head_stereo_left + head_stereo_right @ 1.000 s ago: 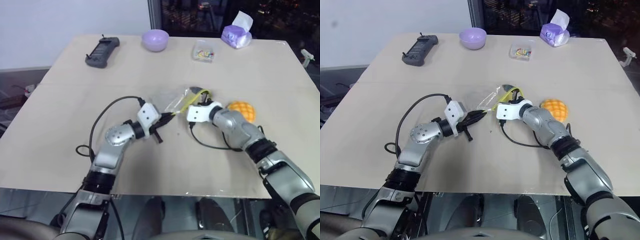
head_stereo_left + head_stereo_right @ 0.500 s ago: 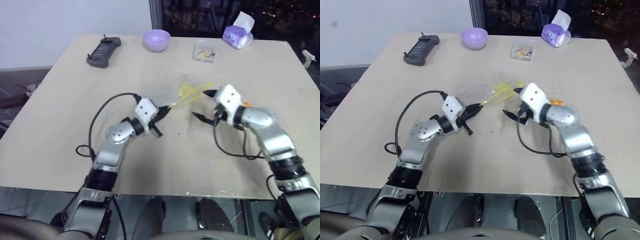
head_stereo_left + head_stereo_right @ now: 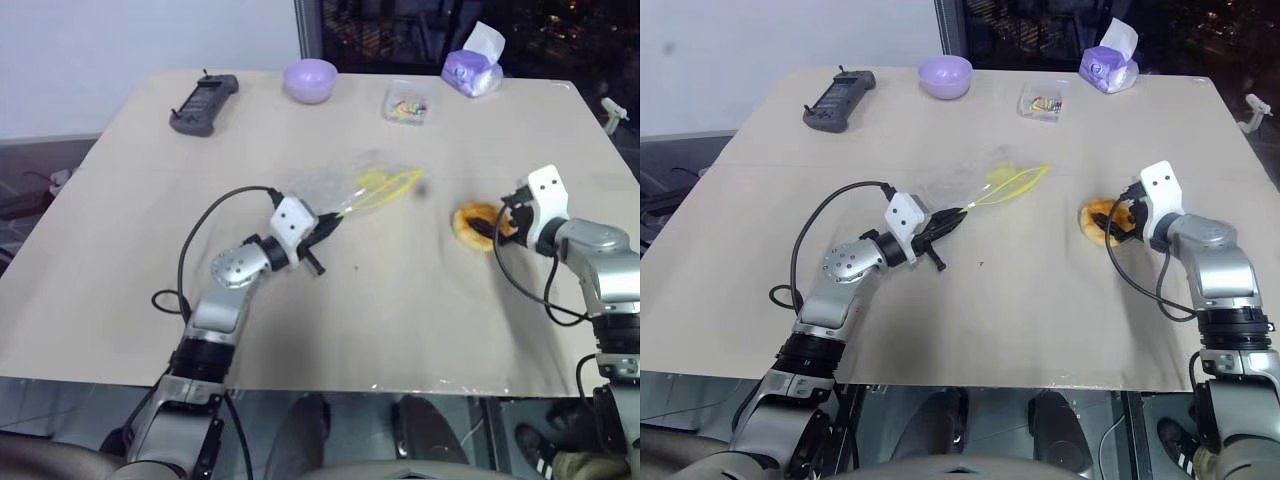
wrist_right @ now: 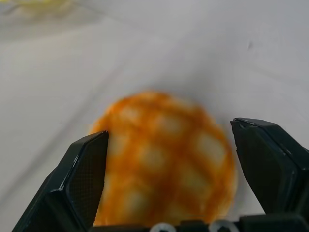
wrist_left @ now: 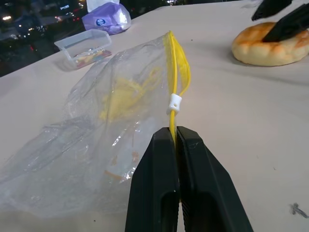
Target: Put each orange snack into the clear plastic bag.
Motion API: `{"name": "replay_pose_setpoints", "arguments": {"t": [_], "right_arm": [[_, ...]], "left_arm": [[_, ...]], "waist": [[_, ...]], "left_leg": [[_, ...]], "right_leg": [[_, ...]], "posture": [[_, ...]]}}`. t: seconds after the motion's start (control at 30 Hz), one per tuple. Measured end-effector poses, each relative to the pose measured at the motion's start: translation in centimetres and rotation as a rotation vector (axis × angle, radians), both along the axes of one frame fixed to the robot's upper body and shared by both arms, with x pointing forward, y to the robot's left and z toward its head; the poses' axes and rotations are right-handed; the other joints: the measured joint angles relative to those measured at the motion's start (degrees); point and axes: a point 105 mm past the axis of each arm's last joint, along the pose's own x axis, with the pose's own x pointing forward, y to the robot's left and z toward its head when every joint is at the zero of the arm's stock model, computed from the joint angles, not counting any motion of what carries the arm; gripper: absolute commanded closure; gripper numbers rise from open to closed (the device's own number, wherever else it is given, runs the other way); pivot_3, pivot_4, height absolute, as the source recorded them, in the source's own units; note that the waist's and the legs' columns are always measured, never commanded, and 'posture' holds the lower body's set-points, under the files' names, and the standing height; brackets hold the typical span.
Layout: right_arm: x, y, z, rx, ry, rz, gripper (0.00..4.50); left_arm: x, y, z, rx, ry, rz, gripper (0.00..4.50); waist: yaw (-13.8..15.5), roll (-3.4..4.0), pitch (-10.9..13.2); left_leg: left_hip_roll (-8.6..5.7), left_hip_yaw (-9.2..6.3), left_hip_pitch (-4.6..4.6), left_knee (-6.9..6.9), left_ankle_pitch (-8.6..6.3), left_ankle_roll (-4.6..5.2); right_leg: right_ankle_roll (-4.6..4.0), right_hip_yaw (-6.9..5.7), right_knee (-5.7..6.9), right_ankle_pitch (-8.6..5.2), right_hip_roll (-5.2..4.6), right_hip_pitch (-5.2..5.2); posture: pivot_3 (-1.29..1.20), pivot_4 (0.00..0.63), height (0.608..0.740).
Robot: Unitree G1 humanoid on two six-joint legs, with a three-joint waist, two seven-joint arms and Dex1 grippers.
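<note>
The clear plastic bag [image 3: 345, 186] lies crumpled at mid-table, its yellow strip [image 5: 176, 67] raised toward the right. My left gripper [image 3: 328, 224] is shut on that strip's near end [image 5: 172, 126]. The orange snack [image 3: 468, 222], a round bun with a grid top, rests on the table right of the bag. My right gripper [image 3: 1118, 222] is open just over it. In the right wrist view the two black fingers [image 4: 84, 169] stand wide on either side of the snack [image 4: 164, 154]. I cannot tell whether they touch it.
Along the far edge sit a dark handheld controller [image 3: 204, 103], a purple bowl [image 3: 310, 78], a small clear box with colourful bits [image 3: 407, 103] and a purple tissue pack [image 3: 472, 68]. Black cables trail from both wrists across the table [image 3: 120, 250].
My right gripper has left the bag's mouth, swung to the right and rolled, and now straddles the orange snack. The left gripper has kept still on the yellow strip.
</note>
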Motion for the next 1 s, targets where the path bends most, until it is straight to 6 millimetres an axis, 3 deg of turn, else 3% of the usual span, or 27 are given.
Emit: {"name": "replay_pose_setpoints", "arguments": {"t": [0.2, 0.23, 0.33, 0.57, 0.87, 1.0], "right_arm": [[-0.4, -0.1, -0.8, 0.169, 0.056, -0.024, 0.09], [-0.4, 0.0, -0.9, 0.2, 0.06, -0.028, 0.34], [-0.3, -0.3, -1.4, 0.245, 0.069, -0.044, 1.36], [-0.2, -0.3, -1.8, 0.224, 0.065, -0.046, 4.36], [0.0, 0.4, -1.4, 0.209, 0.053, -0.023, 4.46], [-0.6, 5.0, 0.0, 0.218, 0.055, 0.159, 4.46]], "left_arm": [[-0.1, 0.1, -0.1, 0.008, 0.004, -0.005, 4.5], [-0.1, 0.1, -0.1, 0.008, 0.005, -0.005, 4.5], [-0.1, 0.1, -0.1, 0.008, 0.004, -0.006, 4.5], [-0.1, 0.1, -0.1, 0.008, 0.004, -0.006, 4.5], [-0.1, 0.1, -0.1, 0.009, 0.005, -0.009, 4.5], [-0.2, -0.2, -0.2, 0.011, 0.007, -0.018, 4.5]], "waist": [[0.1, -0.01, 0.0], [0.1, 0.0, 0.0], [0.1, 0.0, 0.0], [0.0, -0.02, 0.0], [-0.1, -0.02, 0.0], [-0.5, 0.04, 0.0]], "left_leg": [[0.0, -0.01, -0.01, 0.01, 0.0, 0.0], [0.0, -0.01, 0.0, 0.01, 0.0, 0.0], [0.0, 0.0, 0.0, 0.01, 0.0, 0.0], [0.0, -0.01, 0.02, 0.03, 0.0, 0.0], [0.01, 0.0, 0.04, 0.03, 0.0, 0.0], [0.05, 0.01, 0.02, 0.01, 0.0, 0.0]], "right_leg": [[0.0, -0.02, 0.0, 0.0, 0.0, 0.01], [0.0, -0.01, 0.0, 0.0, 0.0, 0.01], [0.0, -0.01, 0.0, 0.0, 0.0, 0.01], [0.0, -0.02, 0.01, 0.0, 0.01, 0.03], [0.0, 0.0, 0.03, 0.0, 0.01, 0.03], [0.0, 0.03, 0.06, 0.0, 0.06, -0.02]], "posture": [[0.0, 0.15, 0.74], [0.0, 0.15, 0.74], [0.0, 0.15, 0.74], [0.0, 0.15, 0.74], [0.0, 0.15, 0.74], [0.0, 0.15, 0.74]]}}
